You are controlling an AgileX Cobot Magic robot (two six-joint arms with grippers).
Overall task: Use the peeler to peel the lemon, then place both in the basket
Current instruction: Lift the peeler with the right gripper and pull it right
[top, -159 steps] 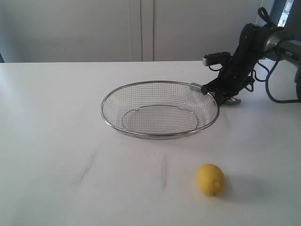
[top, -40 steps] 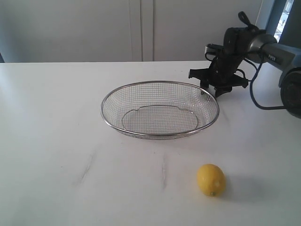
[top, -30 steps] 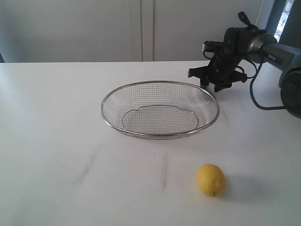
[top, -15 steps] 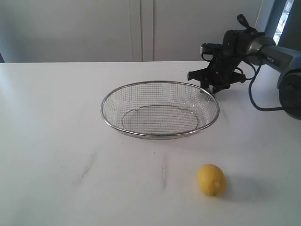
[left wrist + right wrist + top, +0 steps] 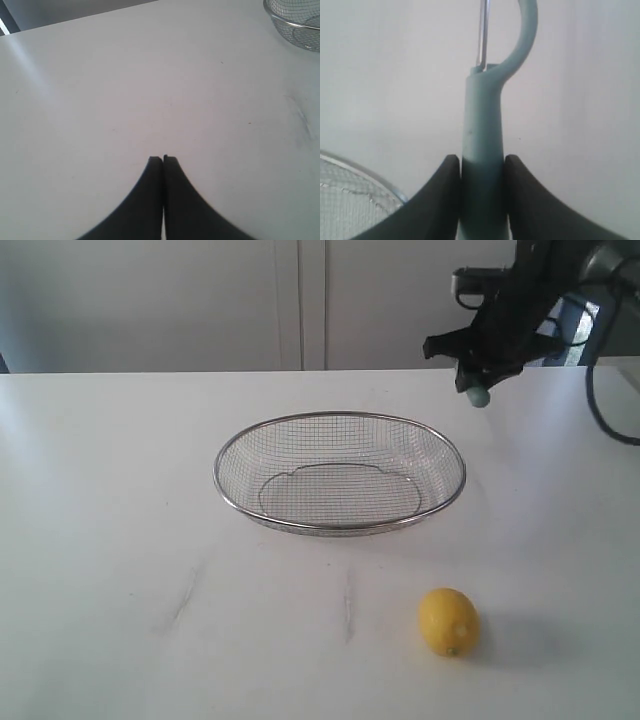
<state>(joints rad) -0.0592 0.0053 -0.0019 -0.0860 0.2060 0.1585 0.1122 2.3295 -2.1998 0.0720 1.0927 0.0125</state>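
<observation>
The yellow lemon point(image 5: 449, 621) lies on the white table near the front, right of centre. Behind it stands the wire mesh basket point(image 5: 230, 455), with nothing in it. My right gripper point(image 5: 482, 377) hangs in the air above the table behind the basket's right end, shut on the teal handle of the peeler point(image 5: 478, 395). In the right wrist view the peeler point(image 5: 484, 150) runs out between the fingers point(image 5: 442, 185) of the gripper point(image 5: 481, 162), curved head and blade pointing away. My left gripper point(image 5: 163, 159) is shut on nothing over bare table and does not show in the exterior view.
The basket's rim point(image 5: 295, 22) shows at a corner of the left wrist view and again in the right wrist view point(image 5: 365, 175). A black cable point(image 5: 605, 430) hangs from my right arm at the far right. A pale wall point(image 5: 300, 300) closes the back.
My right gripper has risen from table level behind the basket into the air, carrying the peeler with it. The lemon and the basket have not moved.
</observation>
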